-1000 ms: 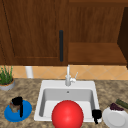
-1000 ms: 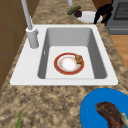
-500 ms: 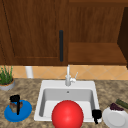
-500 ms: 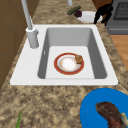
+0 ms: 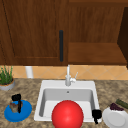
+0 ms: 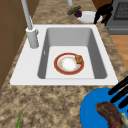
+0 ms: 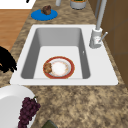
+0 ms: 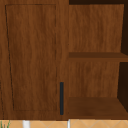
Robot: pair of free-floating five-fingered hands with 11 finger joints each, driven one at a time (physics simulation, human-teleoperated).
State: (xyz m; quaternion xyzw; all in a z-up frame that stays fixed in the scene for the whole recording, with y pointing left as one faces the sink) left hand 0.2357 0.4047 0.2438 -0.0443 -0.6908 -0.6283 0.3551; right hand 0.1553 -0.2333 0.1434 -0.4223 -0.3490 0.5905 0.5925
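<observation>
Speckled brown stone countertop (image 5: 30, 91) surrounds a white sink (image 5: 42, 91) under a dark wooden wall cabinet (image 8: 32, 57), whose right door stands open on bare shelves. At the counter's left end, the left hand (image 5: 17, 98) hangs just above a blue plate (image 5: 25, 112), its straight fingers (image 6: 120, 92) pointing down beside the brown piece of meat (image 6: 110, 116) lying on that plate. The right hand (image 5: 96, 114) hovers at the sink's front right corner, just beside a white plate (image 5: 117, 120) carrying dark grapes (image 7: 27, 110); whether its fingers are spread or curled I cannot tell. Down in the basin lies a red-rimmed plate (image 6: 68, 64) with a small brown morsel (image 6: 79, 59) at its edge. A potted plant (image 5: 6, 80) stands far left.
</observation>
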